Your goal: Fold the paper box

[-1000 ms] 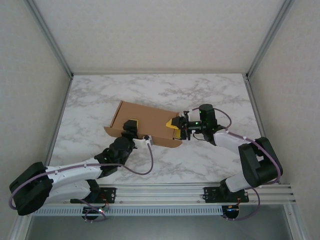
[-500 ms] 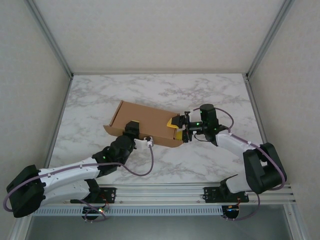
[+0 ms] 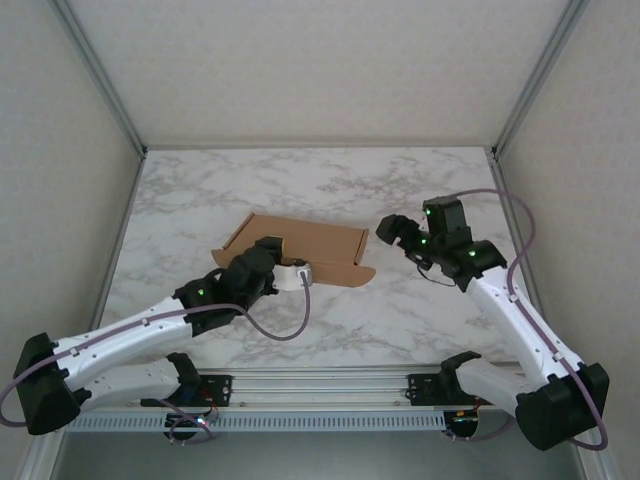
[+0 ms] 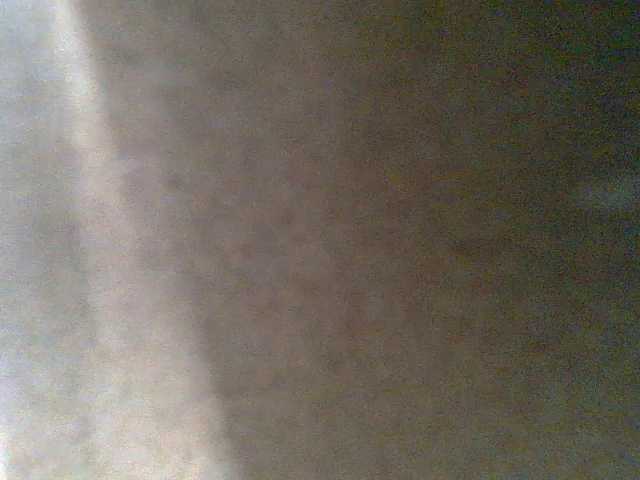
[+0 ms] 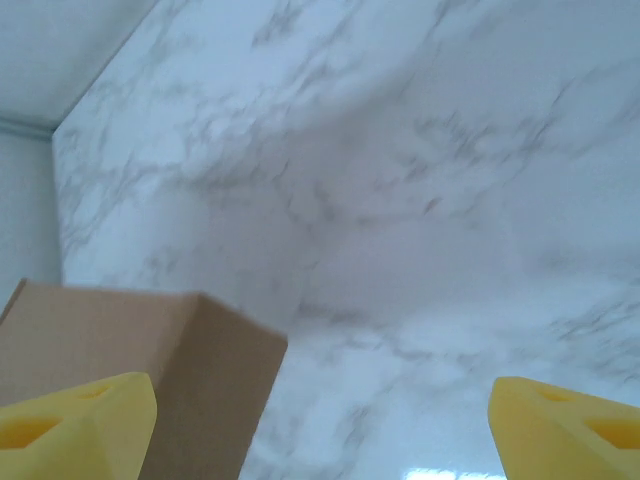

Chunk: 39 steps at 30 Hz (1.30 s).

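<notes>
Your paper box (image 3: 310,240) is matte brown cardboard, shallow and rectangular, held up above veined marble table (image 3: 400,180). At its 3 o'clock the right gripper (image 5: 320,425) gapes wide, empty. The left gripper (image 3: 268,252) is over its 7 o'clock edge; can't tell its spread.

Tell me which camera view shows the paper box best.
The top external view: nearly the whole paper box shows from above, outline clear. The right wrist view catches one brown corner. The left wrist view gives at most a brownish blur.

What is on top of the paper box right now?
The left claw sits over the near left part of the paper box; the rest of its top is bare cardboard. The claw hides the cardboard beneath it, so its grip cannot be seen.
</notes>
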Each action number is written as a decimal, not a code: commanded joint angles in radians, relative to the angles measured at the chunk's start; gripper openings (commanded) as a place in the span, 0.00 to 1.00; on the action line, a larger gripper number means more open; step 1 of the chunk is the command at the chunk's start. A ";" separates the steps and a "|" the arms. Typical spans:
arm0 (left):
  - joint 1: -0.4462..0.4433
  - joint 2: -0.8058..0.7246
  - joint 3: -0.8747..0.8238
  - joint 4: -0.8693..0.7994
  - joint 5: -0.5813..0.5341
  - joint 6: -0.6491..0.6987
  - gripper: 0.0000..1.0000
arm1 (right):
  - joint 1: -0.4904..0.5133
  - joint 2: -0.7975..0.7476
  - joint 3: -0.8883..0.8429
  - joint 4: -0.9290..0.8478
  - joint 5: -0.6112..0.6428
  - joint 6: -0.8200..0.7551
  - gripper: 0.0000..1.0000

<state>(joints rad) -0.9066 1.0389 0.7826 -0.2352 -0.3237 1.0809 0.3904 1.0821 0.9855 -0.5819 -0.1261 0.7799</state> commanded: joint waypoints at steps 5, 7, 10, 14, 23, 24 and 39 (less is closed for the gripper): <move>-0.002 0.145 0.257 -0.423 0.153 -0.243 0.43 | -0.001 0.177 0.176 -0.052 0.065 -0.186 0.82; 0.001 0.176 0.317 -0.482 0.193 -0.289 0.44 | -0.002 0.193 0.201 -0.046 0.039 -0.199 0.81; 0.022 0.214 0.398 -0.542 0.278 -0.353 0.45 | -0.001 0.223 0.247 -0.078 0.028 -0.239 0.80; 0.045 0.273 0.466 -0.591 0.368 -0.408 0.45 | -0.002 0.246 0.286 -0.113 0.024 -0.273 0.80; 0.055 0.394 0.536 -0.679 0.447 -0.409 0.41 | -0.004 0.244 0.268 -0.124 -0.026 -0.266 0.81; 0.054 0.410 0.545 -0.691 0.442 -0.409 0.41 | -0.004 0.251 0.257 -0.120 -0.024 -0.266 0.81; 0.051 0.544 0.596 -0.733 0.436 -0.402 0.46 | -0.017 0.753 0.291 0.131 -0.653 -0.218 0.46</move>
<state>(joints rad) -0.8539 1.5711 1.3407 -0.9325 0.1097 0.6689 0.3531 1.7863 1.2205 -0.4904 -0.5991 0.5728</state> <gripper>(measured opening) 0.502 0.476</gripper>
